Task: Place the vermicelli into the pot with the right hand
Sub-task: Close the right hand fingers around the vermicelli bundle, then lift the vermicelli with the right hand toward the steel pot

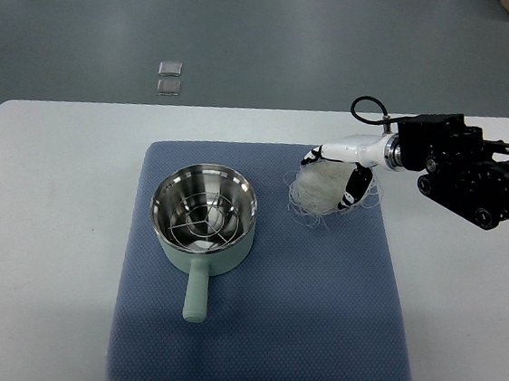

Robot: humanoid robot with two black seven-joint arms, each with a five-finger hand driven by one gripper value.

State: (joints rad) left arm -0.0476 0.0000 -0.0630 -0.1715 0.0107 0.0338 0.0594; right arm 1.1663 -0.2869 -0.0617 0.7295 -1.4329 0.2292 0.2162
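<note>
Pots: one (202, 217), pale green, steel inside, handle toward the camera, on mat's left half | vermicelli: one white bundle (318, 190), on mat right of pot, apart from it | hands: one, right hand (340, 177), fingers curled around the bundle | mats: one blue (314, 315) | tables: one white (51, 224)

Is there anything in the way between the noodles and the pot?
Nothing visible. The right hand is on the noodles, and only bare blue mat lies between them and the pot to their left. The pot is open on top.
</note>
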